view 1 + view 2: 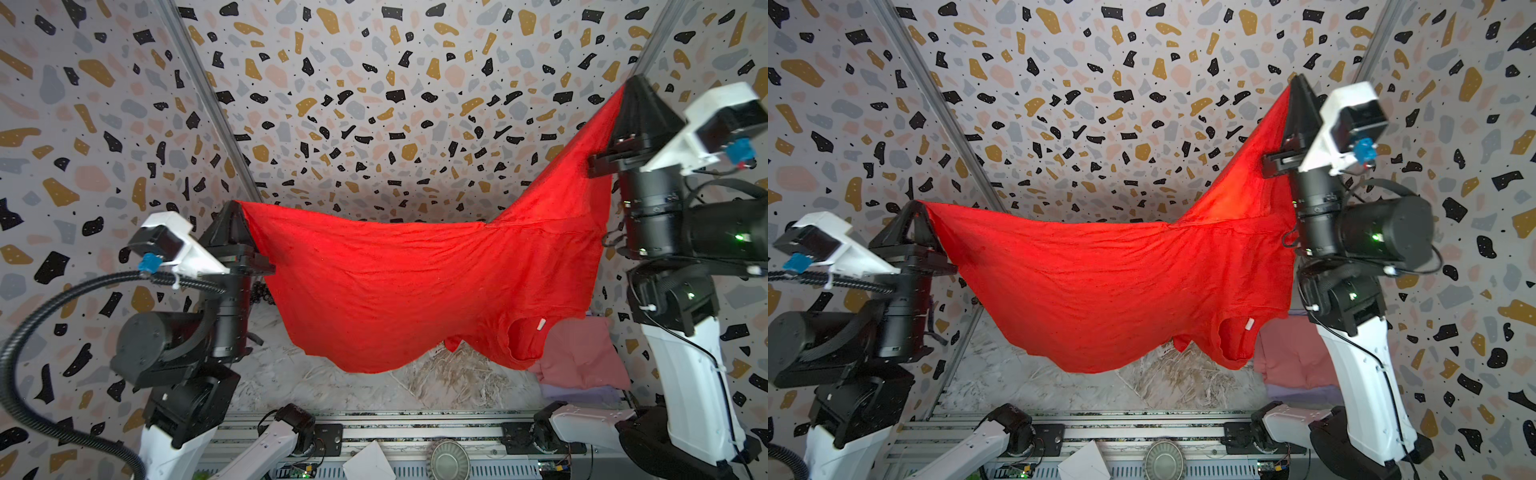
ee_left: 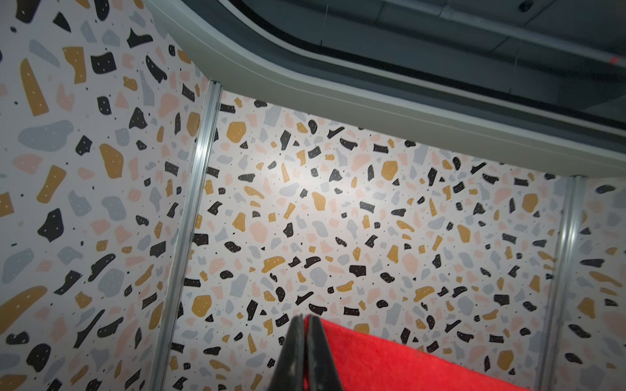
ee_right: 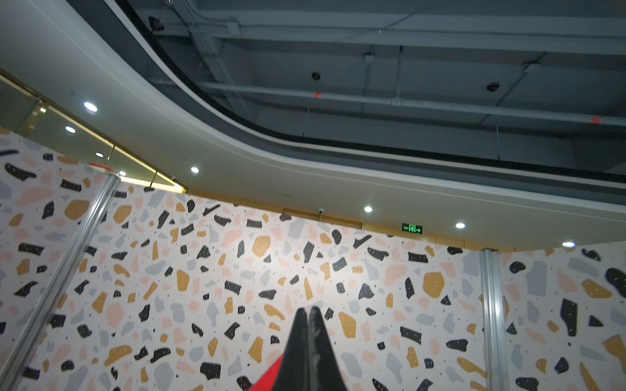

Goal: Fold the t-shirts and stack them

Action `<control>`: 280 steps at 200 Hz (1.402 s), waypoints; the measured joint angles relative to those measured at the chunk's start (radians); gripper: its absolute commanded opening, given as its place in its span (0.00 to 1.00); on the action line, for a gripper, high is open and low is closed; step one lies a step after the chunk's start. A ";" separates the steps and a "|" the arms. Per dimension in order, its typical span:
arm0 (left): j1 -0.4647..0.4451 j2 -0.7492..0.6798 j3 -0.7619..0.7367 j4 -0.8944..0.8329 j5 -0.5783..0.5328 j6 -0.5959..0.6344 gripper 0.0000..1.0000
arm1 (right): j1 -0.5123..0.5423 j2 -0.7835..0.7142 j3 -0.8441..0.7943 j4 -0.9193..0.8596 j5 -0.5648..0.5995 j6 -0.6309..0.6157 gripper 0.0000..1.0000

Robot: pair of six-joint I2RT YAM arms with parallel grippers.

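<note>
Two hands held one garment aloft between them. On the left, the left hand [image 1: 237,208] was clamped tight on a corner of the red t-shirt [image 1: 374,282], its jaws pressed together with the red cloth pinched at the tip, as the left wrist view confirmed [image 2: 306,325]. From that hand the shirt's upper edge ran almost level toward the right, while the body sagged below it in a broad belly, clear of the worktop [image 1: 353,386], as far as the top views showed. Further right, the collar with its white label [image 1: 541,324] hung low, the neck opening turned toward the camera. Beyond and beneath it, near the base of the right arm, a dusty pink t-shirt [image 1: 582,357] lay on top of a lavender one [image 1: 582,395], already stacked. On the far right, the right hand [image 1: 633,83] was shut on another part of the red shirt, raised well above the left hand, so the cloth climbed steeply to it; the right wrist view showed closed jaws with a sliver of red beside them [image 3: 308,315].

By my reading, the step in hand was spreading the shirt in the air before laying it down. The next move would call for levelling the two hands and lowering the shirt flat onto the worktop, keeping the edge taut to avoid bunching.
</note>
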 measured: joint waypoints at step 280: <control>0.314 0.406 -0.706 -0.169 0.326 -0.544 0.95 | -0.157 0.102 -1.105 -0.159 -0.281 0.643 0.74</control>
